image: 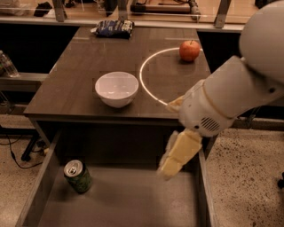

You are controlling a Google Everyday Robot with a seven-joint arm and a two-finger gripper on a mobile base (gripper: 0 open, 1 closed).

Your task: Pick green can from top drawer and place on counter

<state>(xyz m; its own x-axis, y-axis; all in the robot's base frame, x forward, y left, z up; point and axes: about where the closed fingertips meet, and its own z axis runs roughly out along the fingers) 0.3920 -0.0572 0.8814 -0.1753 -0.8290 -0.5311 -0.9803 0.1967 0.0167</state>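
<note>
Counter (80, 88) behind; arm (230, 95) angled down, gripper (168, 168) over top drawer (126, 199), apart from green can (78, 176), grip unclear

This looks like a robotics test lab rather than a home. There is a speckled hard floor (244, 168), and loose black cables (13, 155) trail on it beside the worktop (80, 84). Bare metal frame legs (58, 9) stand behind, and a bright ring of lamp light (142, 82) reflects on the glossy top. A bulky white robot arm (230, 97) fills the right side, its gripper (171, 166) hanging over the open drawer (133, 199).
</note>
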